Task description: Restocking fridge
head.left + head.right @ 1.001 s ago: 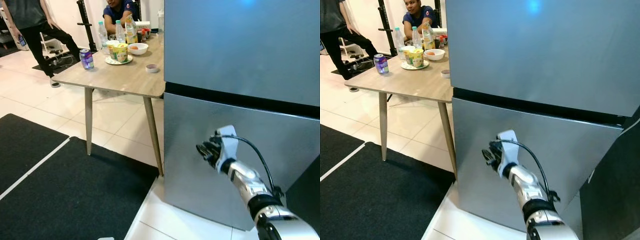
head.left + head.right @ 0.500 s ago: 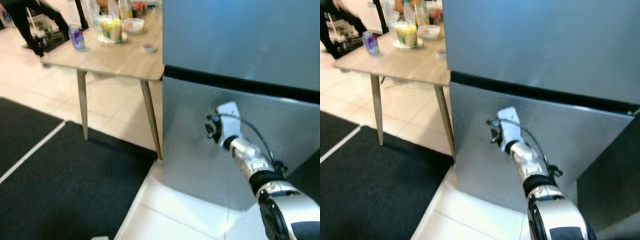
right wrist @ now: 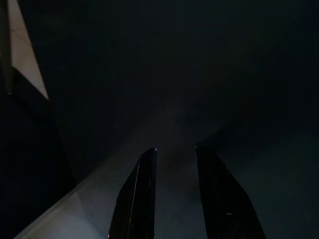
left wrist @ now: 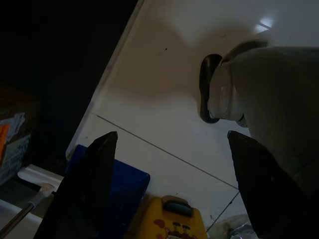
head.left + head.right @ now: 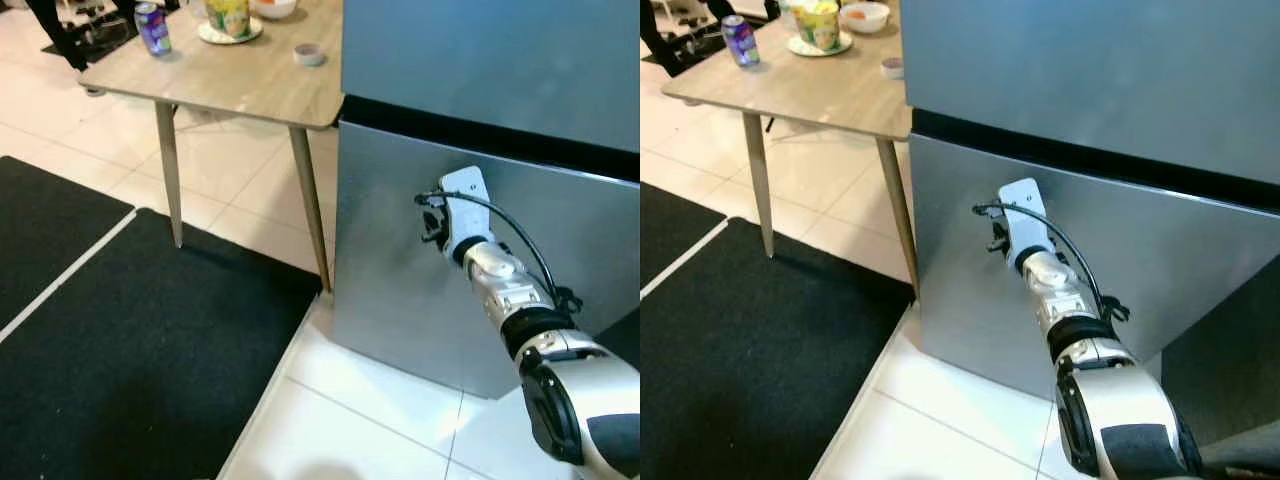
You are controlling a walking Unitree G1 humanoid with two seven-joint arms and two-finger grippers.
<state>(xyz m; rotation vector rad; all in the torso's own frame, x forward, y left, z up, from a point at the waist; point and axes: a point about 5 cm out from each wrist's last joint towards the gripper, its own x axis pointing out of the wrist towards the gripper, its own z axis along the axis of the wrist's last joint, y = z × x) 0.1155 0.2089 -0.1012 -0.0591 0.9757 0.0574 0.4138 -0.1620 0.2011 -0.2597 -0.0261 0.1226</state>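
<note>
A silver-grey fridge [image 5: 480, 70] with a black seam stands beside a pale wood-grain table [image 5: 240, 85] and black mat [image 5: 130, 350].

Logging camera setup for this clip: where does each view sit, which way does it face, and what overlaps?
Left eye view: on the head, looking forward and down at the fridge lower door, wooden table and right gripper.
Right eye view: same head, same scene, the soda can on that table.
Left wrist view: looks down along the left gripper at white floor tiles, a yellow bottle.
Right wrist view: faces the dark door along its fingers.
Shared: both eyes show the fridge and right arm.
</note>
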